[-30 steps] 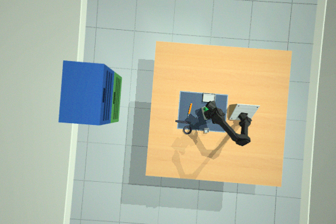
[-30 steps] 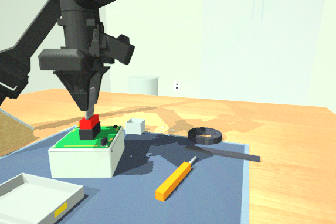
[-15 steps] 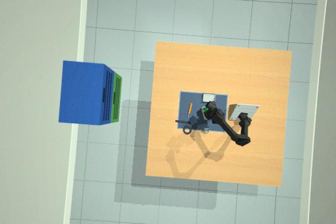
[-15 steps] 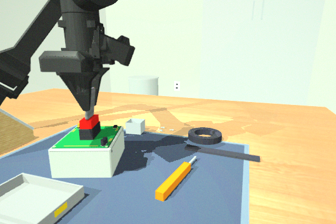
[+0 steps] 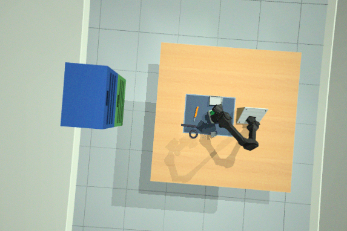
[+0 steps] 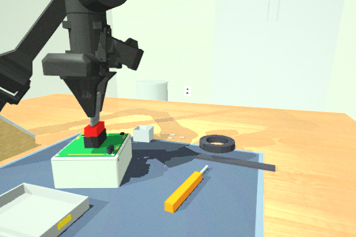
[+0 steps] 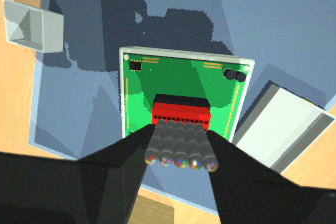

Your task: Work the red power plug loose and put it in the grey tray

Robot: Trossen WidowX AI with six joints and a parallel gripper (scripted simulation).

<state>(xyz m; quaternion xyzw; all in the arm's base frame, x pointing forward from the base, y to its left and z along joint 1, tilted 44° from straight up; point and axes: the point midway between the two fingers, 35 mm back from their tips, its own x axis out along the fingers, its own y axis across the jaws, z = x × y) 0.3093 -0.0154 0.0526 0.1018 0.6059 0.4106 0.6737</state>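
The tool [image 5: 215, 113] [image 6: 94, 116] [image 7: 179, 133] is seemingly gripping the grey wires [image 6: 95, 120] [image 7: 181, 145] of the seated red plug [image 6: 94, 129] [image 7: 181, 110], the loosening now calling for gentle rocking.

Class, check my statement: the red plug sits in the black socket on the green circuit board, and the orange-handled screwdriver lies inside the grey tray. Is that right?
Not quite: the screwdriver lies on the blue mat, outside the grey tray, as the exterior view shows. The rest stands.
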